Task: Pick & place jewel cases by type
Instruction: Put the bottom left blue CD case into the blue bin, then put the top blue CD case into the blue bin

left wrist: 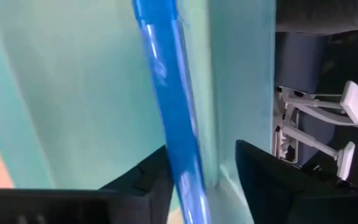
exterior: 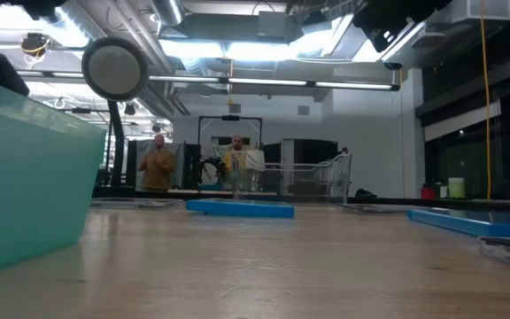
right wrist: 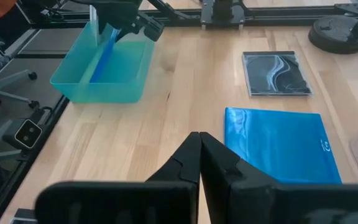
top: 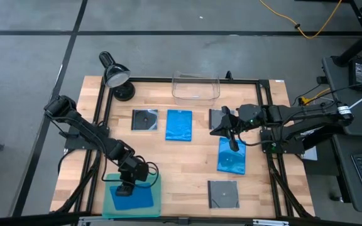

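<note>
One blue jewel case (top: 134,199) lies in the teal tray (top: 158,202).

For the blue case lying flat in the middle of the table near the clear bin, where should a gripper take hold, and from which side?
Probably from straight above, closing across one edge. The blue case lies flat on the table, too thin for a sideways approach. Its long edges look free, with bare wood showing toward the grey case beside it. The right gripper, shut, hovers nearest; the left gripper is letting go of another blue case in the tray.

The left tool (top: 126,187) is over a blue case (top: 134,199) in the teal tray (top: 157,206) at seven o'clock on the worktop (top: 181,166). The right tool (top: 230,133) hangs at three o'clock, above another blue case (top: 231,160).
</note>
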Robot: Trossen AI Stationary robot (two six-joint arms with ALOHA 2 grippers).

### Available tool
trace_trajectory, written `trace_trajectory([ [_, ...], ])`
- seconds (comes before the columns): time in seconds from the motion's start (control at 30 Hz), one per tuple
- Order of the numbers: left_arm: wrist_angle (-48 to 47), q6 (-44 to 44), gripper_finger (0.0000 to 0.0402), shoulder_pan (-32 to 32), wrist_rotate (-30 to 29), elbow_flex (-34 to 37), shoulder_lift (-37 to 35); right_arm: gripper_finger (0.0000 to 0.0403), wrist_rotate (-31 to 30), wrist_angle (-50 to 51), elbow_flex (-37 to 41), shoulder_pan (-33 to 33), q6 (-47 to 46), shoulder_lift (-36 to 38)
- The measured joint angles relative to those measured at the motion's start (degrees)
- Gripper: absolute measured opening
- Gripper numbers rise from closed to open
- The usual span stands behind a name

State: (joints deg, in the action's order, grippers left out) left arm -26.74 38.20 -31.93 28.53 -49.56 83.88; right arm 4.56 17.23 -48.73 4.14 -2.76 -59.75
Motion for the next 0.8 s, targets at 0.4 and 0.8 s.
trace_trajectory([
  [0.4,-11.4,-2.5,0.0219,0.2,-4.4,-4.6,0.0,0.0012,0.0,0.2,0.0,0.0,0.5,0.0],
  [0.8,-25.7,-3.5,0.022,3.6,-27.9,-17.0,0.0,0.0012,0.0,0.5,0.0,0.0,0.1,0.0],
])
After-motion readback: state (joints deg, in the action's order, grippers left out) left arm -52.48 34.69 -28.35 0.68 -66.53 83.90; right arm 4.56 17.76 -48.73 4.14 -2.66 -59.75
